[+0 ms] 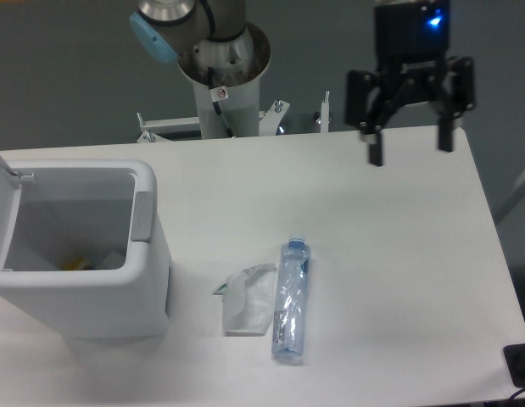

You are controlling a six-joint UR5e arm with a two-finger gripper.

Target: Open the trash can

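The white boxy trash can (152,271) stands at the left edge of the table. Its lid (3,212) is swung up and back to the left, so the inside is exposed. A grey push tab (142,216) sits on its right rim. Something yellow and white lies at the bottom. My gripper (411,151) hangs above the far right of the table, well apart from the can. Its two black fingers are spread wide and hold nothing.
A clear plastic bottle with a blue cap (290,298) lies on the table near the front middle. A small white plastic bag (245,302) lies just left of it. The arm's base (221,76) stands at the back edge.
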